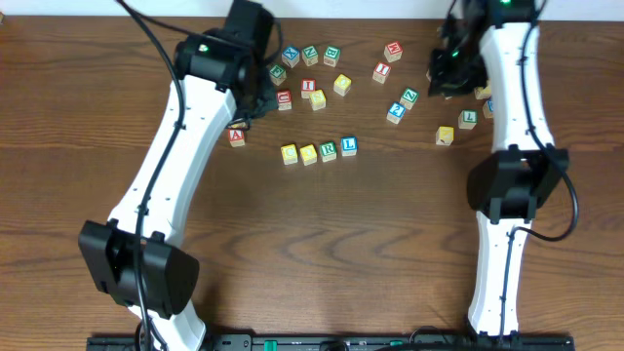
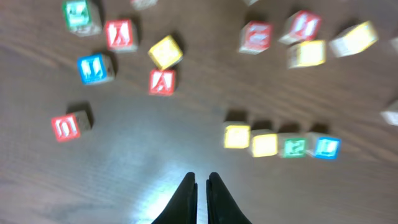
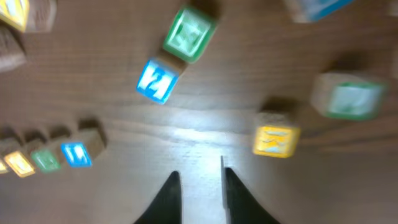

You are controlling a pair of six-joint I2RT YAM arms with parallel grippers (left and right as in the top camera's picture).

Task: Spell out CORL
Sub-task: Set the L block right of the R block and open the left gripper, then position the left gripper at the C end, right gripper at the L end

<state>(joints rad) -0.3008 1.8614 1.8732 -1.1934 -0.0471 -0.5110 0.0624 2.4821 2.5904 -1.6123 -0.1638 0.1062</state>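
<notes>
A row of four wooden cubes (image 1: pixel 319 150) sits near the middle of the dark wood tabletop (image 1: pixel 370 253), packed close side by side. Seen from overhead, two yellow-topped cubes (image 1: pixel 290 153) come first on the left, then the green R cube (image 1: pixel 329 150), then the blue L cube (image 1: pixel 348 146). Other letter cubes (image 1: pixel 342 85) lie scattered beyond the row. The left tool (image 2: pixel 202 185) hovers over bare wood, fingers pressed together and empty, with the row ahead to its right. The right tool (image 3: pixel 199 174) hangs above the tabletop, fingers slightly apart, gripping nothing; a yellow cube (image 3: pixel 275 140) lies just ahead.
</notes>
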